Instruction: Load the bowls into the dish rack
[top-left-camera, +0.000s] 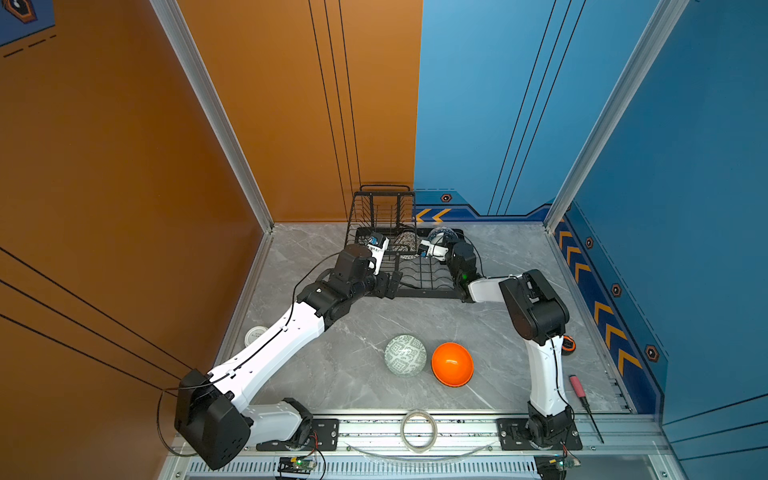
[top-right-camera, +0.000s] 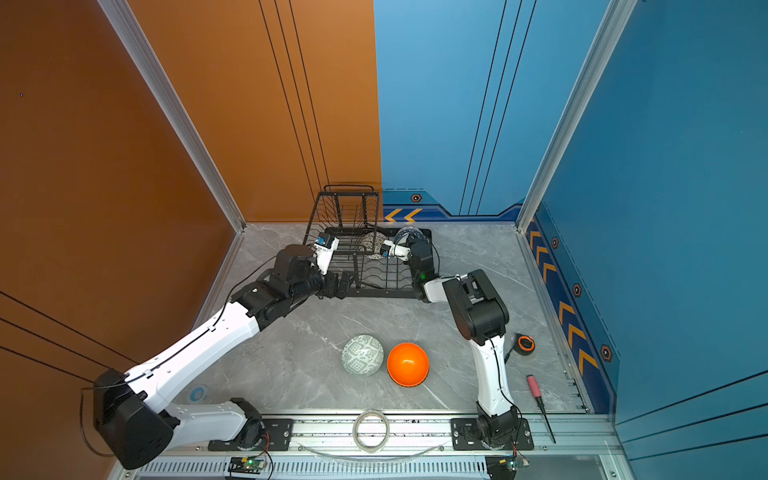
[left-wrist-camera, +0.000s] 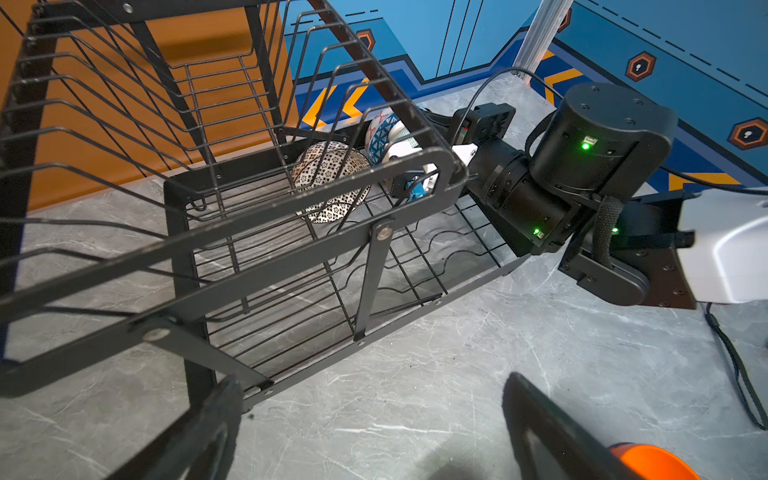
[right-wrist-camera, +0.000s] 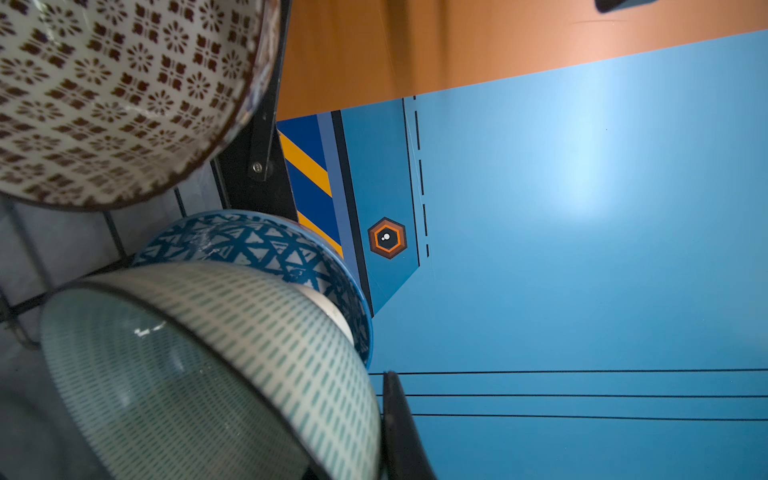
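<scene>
Grey marble tabletop (top-left-camera: 374, 328), orange-blue walls (top-left-camera: 124, 166); left jaws spread, right jaws pinch mint bowl (right-wrist-camera: 249, 332).

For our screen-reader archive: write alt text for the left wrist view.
A black wire dish rack on a grey table holds a white lattice bowl and a blue triangle bowl on edge in its lower tray; the right pincer holds a mint bowl beside them. The left pincer stands open in the foreground, near an orange bowl.

Both arms reach toward twelve o'clock, the left gripper (top-left-camera: 388, 286) spread wide, the right gripper (right-wrist-camera: 387, 386) closed, pointing toward ten o'clock.
</scene>
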